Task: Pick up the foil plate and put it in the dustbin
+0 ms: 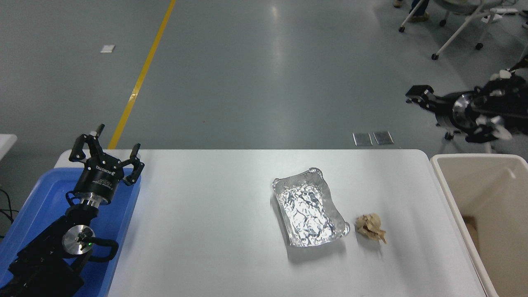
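The right tool [418,94], grip state unclear, is high and still rising, away from the foil plate [309,212].

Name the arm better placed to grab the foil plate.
Right, probably. Its pincer is raised on the side of the foil plate and dustbin; the left pincer sits far off over the blue tray.

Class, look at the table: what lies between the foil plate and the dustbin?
In the head view, a crumpled brown paper ball lies between the foil plate and the dustbin; otherwise only bare white table.
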Available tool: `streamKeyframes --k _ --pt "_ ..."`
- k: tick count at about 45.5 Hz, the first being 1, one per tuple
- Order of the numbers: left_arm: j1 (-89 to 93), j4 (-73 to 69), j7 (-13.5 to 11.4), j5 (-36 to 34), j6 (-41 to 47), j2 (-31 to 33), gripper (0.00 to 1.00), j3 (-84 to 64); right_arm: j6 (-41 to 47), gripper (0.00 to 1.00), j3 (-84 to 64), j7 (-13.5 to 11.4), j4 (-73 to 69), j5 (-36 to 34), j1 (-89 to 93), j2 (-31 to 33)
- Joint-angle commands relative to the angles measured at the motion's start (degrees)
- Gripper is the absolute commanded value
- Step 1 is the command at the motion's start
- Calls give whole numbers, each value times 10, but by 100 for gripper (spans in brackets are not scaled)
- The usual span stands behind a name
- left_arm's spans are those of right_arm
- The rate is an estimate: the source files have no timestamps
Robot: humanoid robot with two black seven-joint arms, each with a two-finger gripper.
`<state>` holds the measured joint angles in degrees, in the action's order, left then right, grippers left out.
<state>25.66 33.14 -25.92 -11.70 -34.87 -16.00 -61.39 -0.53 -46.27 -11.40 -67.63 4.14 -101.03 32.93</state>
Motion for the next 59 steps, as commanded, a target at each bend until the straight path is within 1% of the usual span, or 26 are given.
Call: streamKeyframes --k 1,9,17,24,29,50,59 --pt "0 0 0 0 0 0 98 0 40 100 -85 2 -78 2 -112 -37" --pt "0 0 0 0 0 0 98 0 135 100 -121 2 -106 1 -184 -90" --pt "0 0 0 -1 0 0 98 0 189 100 -131 2 -114 1 -232 -153" --pt "0 0 0 0 1 0 98 0 250 100 -129 3 -119 0 -270 -191" --pt "0 0 0 0 0 0 98 0 283 100 -123 3 -120 -1 -288 -198" --pt "0 0 0 0 1 0 98 0 296 100 -119 4 -124 0 -298 -199" --pt "0 0 0 0 1 0 98 0 284 100 -119 3 -112 3 -240 -218"
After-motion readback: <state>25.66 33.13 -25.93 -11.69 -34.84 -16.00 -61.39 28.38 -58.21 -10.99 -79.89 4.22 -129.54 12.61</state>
